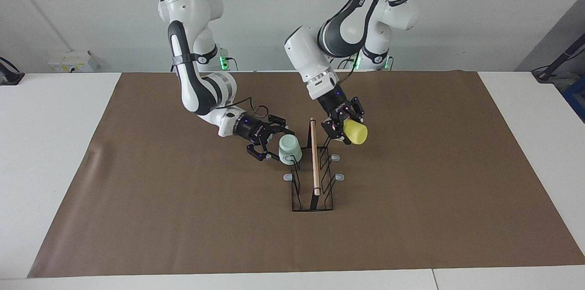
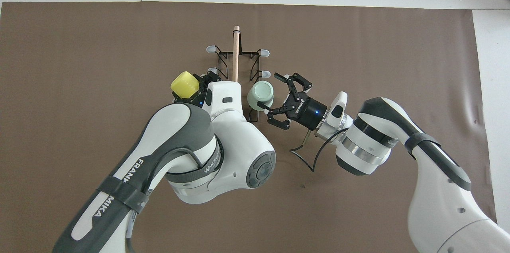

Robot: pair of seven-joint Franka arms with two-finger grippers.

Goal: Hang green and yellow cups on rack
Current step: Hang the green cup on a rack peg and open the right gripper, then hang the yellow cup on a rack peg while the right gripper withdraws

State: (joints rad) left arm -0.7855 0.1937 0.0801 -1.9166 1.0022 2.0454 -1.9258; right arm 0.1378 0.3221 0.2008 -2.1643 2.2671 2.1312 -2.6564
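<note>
Your right gripper (image 1: 270, 144) stands wide open and holds nothing; its fingertips (image 2: 277, 77) sit spread just beside the green cup (image 1: 289, 149), on the side toward the right arm's end of the table. You can see in the overhead view that one finger reaches close to the cup's wall, but whether it touches cannot be told. The green cup hangs on the rack (image 1: 312, 176), tilted with its closed base up, over the prong nearest the robots on the right arm's side.

Your left gripper (image 1: 339, 126) is clamped on the yellow cup (image 1: 355, 132). The cup is carried on its side in the air, its closed base pointing toward the left arm's end of the table. It sits just outside the rack's row of prongs on the left arm's side, at the end nearest the robots; whether it has met a prong there cannot be told.

The rack stands near the middle of the brown mat (image 1: 137, 217), its wooden rod handle (image 1: 314, 157) running away from the robots. Four grey-tipped prongs (image 1: 337, 176) show bare, two on each side. The mat covers most of the white table (image 1: 50, 144).
</note>
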